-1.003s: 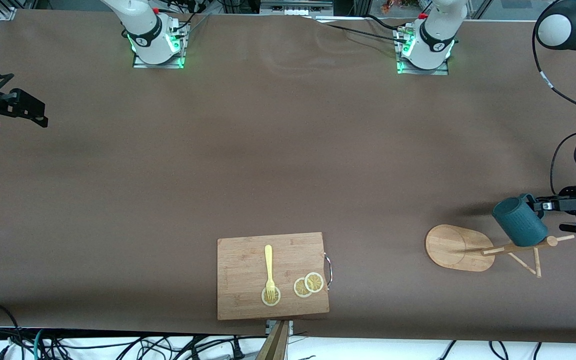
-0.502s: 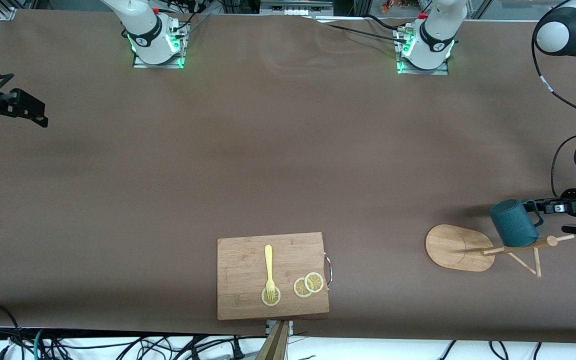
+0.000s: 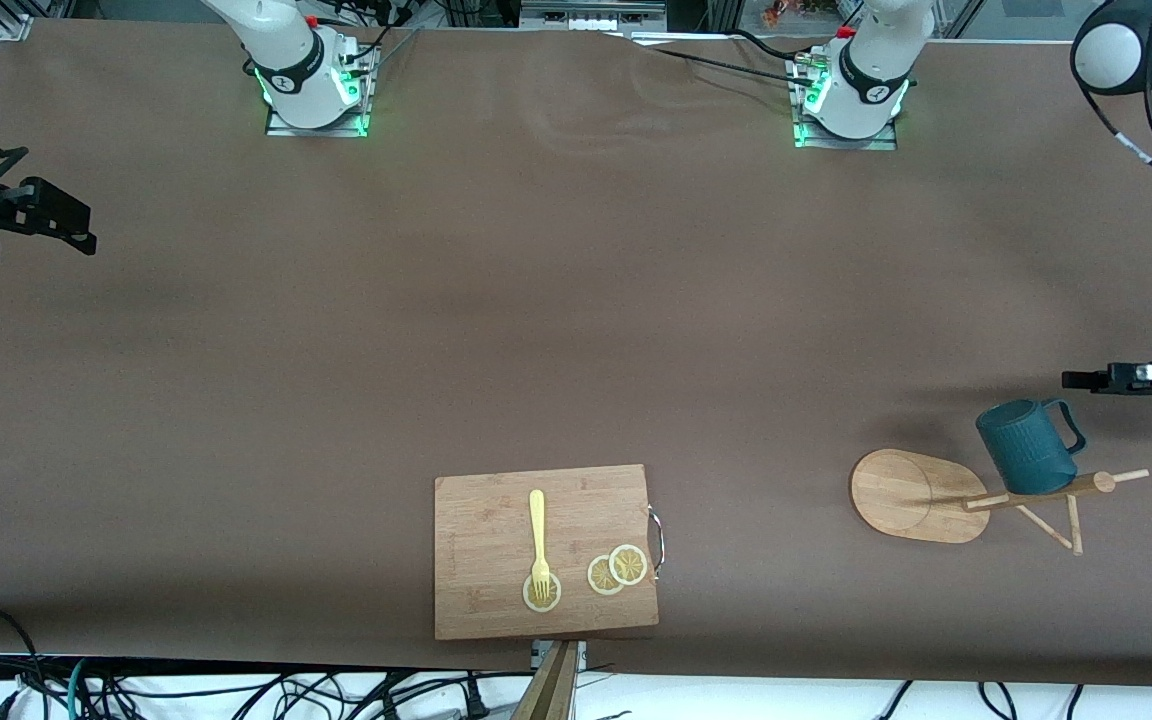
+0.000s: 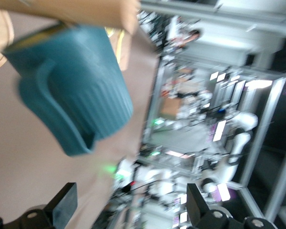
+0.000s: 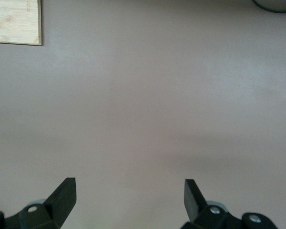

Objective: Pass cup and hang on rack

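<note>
Black fingers of our left gripper (image 3: 1086,380) stand spread wide and pinch nothing; it hangs over the counter (image 3: 536,330) at the left arm's end, near the edge of the front view. Just clear of its fingertips sits the cup (image 3: 1026,447), dark teal and ribbed, free of the gripper and hung on the rack (image 3: 946,495). In the left wrist view the cup (image 4: 71,90) fills the space ahead of the two fingers (image 4: 62,207) with a gap between them and its handle.

We see the rack's oval bamboo base flat on the counter, with its post and thin pegs reaching toward the left arm's end; the cup rests against the post.

Our right gripper (image 3: 56,222) waits over the counter's right-arm end, fingers (image 5: 62,195) spread apart over bare brown surface.

Close to the front edge lies a wooden cutting board (image 3: 476,530) carrying a yellow fork (image 3: 537,530) and three lemon slices (image 3: 617,569). Between both grippers the counter stretches wide.
</note>
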Robot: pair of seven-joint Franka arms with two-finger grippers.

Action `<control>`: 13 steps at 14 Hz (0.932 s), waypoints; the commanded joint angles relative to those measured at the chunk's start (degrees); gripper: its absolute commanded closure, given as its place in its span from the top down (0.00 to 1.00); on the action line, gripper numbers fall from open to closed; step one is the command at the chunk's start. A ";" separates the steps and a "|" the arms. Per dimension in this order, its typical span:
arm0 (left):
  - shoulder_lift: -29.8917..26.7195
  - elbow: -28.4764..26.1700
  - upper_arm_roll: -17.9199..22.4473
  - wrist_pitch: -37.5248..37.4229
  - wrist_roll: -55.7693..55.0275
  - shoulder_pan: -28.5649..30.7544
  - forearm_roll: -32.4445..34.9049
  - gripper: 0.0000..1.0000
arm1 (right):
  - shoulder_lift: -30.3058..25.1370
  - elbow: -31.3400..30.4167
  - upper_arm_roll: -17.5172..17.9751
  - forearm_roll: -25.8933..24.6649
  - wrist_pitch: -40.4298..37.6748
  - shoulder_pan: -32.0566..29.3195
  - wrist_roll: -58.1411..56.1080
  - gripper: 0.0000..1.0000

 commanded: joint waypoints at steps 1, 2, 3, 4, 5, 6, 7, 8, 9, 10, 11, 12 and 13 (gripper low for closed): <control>-8.73 0.09 0.94 0.59 -0.49 -6.62 12.81 1.00 | 0.31 0.95 0.01 0.93 -0.30 0.09 1.21 1.00; -11.45 0.36 0.85 0.59 -0.49 -9.69 19.04 1.00 | 0.31 0.95 0.01 0.93 -0.21 0.00 2.70 1.00; -13.92 0.18 0.76 0.68 -0.49 -12.59 25.45 1.00 | 0.31 0.95 0.01 0.93 -0.21 0.09 3.50 1.00; -16.21 0.01 0.50 0.85 -0.58 -15.14 31.52 1.00 | 0.31 0.95 0.01 0.93 -0.21 0.00 3.42 1.00; -17.53 0.01 0.41 1.20 -0.67 -18.65 37.32 1.00 | 0.31 0.95 0.01 0.93 -0.21 0.00 3.42 1.00; -18.94 -0.17 0.50 1.90 -0.84 -21.99 41.91 1.00 | 0.31 0.95 0.01 0.93 -0.21 0.00 3.42 1.00; -20.61 -0.43 0.50 2.87 -0.85 -24.72 45.78 1.00 | 0.39 0.95 0.01 0.93 -0.12 -0.09 3.42 1.00; -21.84 -1.04 0.50 3.22 -1.02 -27.27 48.69 1.00 | 0.31 0.95 -0.08 0.93 -0.12 -0.09 3.42 1.00; -23.16 -2.44 0.50 3.49 -2.76 -29.82 51.42 1.00 | 0.39 0.95 -0.08 0.93 -0.12 -0.17 3.42 1.00; -25.52 -5.15 0.41 4.71 -6.17 -32.28 54.14 1.00 | 0.31 0.95 -0.08 0.93 -0.12 -0.35 3.24 1.00; -28.68 -9.44 0.50 6.90 -9.34 -35.09 56.34 1.00 | 0.31 0.95 -0.08 0.93 -0.12 -0.35 3.24 1.00; -31.93 -14.62 0.50 10.40 -10.85 -37.21 59.67 1.00 | 0.39 0.95 -0.08 0.93 -0.12 -0.35 3.15 1.00; -35.62 -20.06 0.06 14.61 -10.95 -37.67 61.01 1.00 | 0.39 0.95 -0.08 0.93 -0.12 -0.44 3.15 1.00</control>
